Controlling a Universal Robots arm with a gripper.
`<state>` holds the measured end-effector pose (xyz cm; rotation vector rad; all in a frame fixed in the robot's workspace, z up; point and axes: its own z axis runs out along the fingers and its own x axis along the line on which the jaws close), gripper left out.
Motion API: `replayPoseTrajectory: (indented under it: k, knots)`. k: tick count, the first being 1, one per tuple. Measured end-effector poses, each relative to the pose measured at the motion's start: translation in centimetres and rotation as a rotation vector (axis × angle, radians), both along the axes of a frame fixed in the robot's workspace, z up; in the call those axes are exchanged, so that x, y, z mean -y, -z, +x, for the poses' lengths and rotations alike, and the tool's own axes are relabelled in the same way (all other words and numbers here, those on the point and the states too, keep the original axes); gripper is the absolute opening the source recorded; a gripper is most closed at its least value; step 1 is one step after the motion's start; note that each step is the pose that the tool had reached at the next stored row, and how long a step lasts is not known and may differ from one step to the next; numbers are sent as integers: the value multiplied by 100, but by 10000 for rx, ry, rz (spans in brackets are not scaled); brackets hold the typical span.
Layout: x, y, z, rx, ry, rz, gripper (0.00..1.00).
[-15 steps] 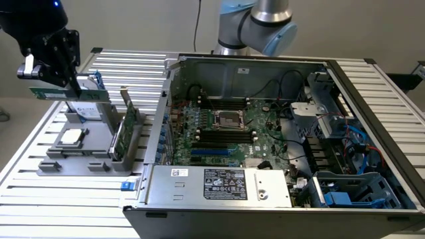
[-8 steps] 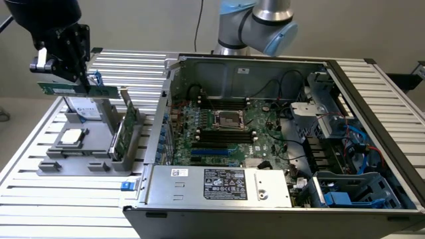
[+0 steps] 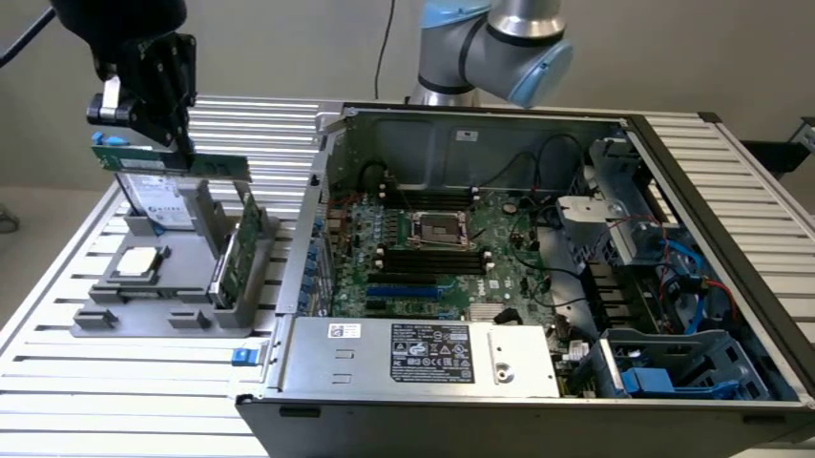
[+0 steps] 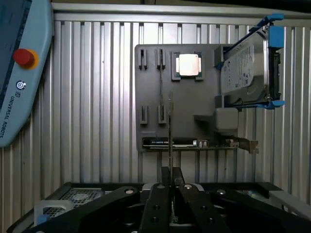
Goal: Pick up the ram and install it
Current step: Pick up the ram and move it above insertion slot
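Ram (image 3: 210, 168) in the claw (image 3: 185, 153), folks: the fingers are pinching the stick along its top edge, and it hangs level right under them, touching nothing else. The pick-up half looks done to me. Just beneath the claw stands the hard drive (image 3: 159, 196) with its blue rails, and beside it the broader expansion card (image 3: 242, 243). Both are parked upright in the gray holder (image 3: 140, 320), with the processor chip (image 3: 137, 262) lying flat lower down. The stick sits clear above all of them. Well away from the claw, across the slatted table (image 3: 76, 382), the open computer case (image 3: 446, 153) shows its motherboard (image 3: 510, 277). The dark memory slots (image 3: 433, 256) look empty from where I stand, so by my reckoning the install is not yet done. The wrist view looks down past the claw (image 4: 170, 174). There the ram (image 4: 170, 131) is a thin line seen edge-on, centred between the fingers, which suggests a square grip. That view also takes in a teach pendant (image 4: 24, 92) with its red button (image 4: 23, 57), lying off to one side of the holder (image 4: 150, 87). The exterior view gives what that one can't: the stick's green face, its height over the holder, and the wide gap between claw and case.
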<state>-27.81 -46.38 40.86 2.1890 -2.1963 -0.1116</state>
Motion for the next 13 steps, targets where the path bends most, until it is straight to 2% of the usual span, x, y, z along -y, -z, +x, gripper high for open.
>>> replayPoseTrajectory:
  k: [7, 13]
  knots:
    - [-6, -87, 237, -210, 0, -1, 13]
    - [-7, -127, 492, -336, 0, -1, 13]
